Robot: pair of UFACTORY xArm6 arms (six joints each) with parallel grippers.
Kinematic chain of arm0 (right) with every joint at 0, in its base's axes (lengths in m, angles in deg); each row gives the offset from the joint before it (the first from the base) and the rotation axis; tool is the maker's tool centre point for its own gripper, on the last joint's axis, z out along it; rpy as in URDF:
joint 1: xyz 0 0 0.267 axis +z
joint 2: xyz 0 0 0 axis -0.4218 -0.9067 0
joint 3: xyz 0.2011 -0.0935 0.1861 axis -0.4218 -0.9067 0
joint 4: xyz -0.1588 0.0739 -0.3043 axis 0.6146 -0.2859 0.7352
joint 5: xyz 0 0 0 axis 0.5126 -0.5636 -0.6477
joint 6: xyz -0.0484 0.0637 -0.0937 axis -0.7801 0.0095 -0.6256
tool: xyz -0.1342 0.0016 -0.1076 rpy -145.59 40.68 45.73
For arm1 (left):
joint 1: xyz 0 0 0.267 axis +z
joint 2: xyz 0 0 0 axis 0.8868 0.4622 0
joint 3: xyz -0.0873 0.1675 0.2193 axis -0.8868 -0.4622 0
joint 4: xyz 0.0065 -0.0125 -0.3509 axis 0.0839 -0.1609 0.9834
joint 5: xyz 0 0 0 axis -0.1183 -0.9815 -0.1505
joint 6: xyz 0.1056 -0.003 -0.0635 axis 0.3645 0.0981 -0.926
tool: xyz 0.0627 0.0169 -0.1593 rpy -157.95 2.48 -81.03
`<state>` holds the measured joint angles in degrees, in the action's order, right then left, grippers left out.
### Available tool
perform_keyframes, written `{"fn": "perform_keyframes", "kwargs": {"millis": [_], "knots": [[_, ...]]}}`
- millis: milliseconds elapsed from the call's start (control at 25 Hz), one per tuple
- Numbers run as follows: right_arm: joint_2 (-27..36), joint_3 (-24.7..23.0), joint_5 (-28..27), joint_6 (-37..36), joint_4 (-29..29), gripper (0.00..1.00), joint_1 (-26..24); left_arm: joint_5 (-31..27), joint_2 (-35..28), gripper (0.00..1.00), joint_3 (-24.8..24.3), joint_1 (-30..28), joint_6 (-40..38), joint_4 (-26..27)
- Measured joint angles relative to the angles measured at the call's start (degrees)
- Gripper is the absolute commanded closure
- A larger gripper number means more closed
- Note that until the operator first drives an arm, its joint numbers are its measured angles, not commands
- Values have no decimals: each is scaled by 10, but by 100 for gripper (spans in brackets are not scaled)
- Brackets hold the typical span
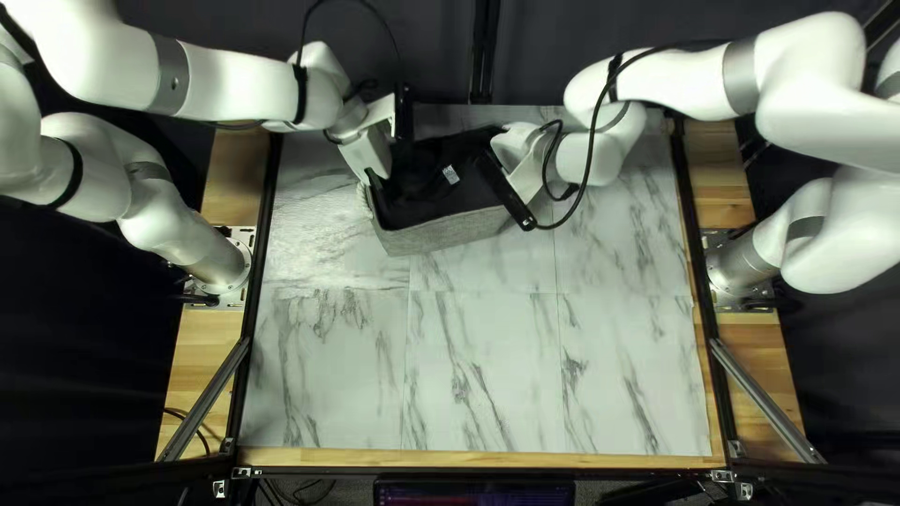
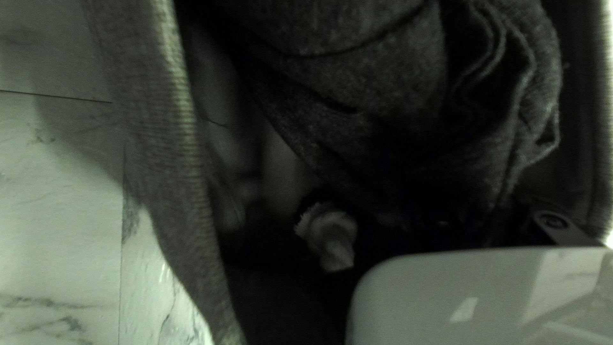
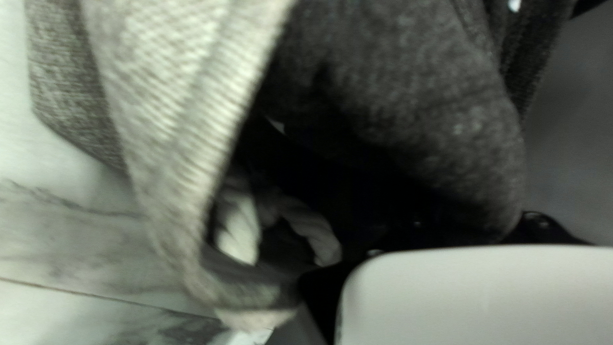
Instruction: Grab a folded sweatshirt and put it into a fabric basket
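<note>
inside a grey fabric basket, a dark sweatshirt, loosely folded

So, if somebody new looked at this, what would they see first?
Probably my big white arms: the left arm and the right arm reach in from opposite sides. Between their ends, near the table's far edge, sits a gray fabric basket, with the dark sweatshirt bunched inside.

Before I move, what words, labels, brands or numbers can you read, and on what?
Nothing is readable.
Pale patch, perhaps a tag, amid the dark contents of the basket: too small to read.
Screen beyond the near edge of the table: too small to read.
Wrist views: no text that I can make out.
</note>
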<state>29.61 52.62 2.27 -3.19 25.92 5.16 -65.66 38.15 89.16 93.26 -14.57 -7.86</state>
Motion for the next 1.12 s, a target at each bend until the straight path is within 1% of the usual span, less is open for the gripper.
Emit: {"fn": "perform_keyframes", "kwargs": {"millis": [80,200,360,520,680,760,840,880,920,1000,1080,1120], "knots": [[4,0,-3,-13,-21,0,2,0,-10,0,-1,-6,-16,-15],[34,-14,-1,-36,-46,0,0,-8,-40,0,2,-18,-50,-53],[113,-49,8,-99,-101,0,-7,-33,-98,0,10,-32,-98,-110],[177,-82,2,-151,-154,0,3,-40,-127,0,11,-45,-117,-138],[206,-103,1,-170,-184,0,16,-39,-149,0,4,-70,-139,-166],[218,-114,11,-187,-215,0,19,-40,-166,0,-7,-82,-145,-178],[235,-129,22,-223,-270,0,20,-41,-194,0,-25,-96,-156,-195],[244,-138,27,-248,-309,0,22,-41,-206,0,-33,-103,-164,-202],[257,-148,31,-276,-356,0,25,-39,-226,0,-46,-116,-182,-215],[291,-171,27,-336,-469,0,41,-36,-256,0,-65,-149,-233,-247],[334,-192,4,-389,-582,0,72,-31,-276,0,-78,-185,-296,-284],[358,-202,-15,-410,-632,0,91,-27,-284,0,-84,-209,-341,-311]]}}
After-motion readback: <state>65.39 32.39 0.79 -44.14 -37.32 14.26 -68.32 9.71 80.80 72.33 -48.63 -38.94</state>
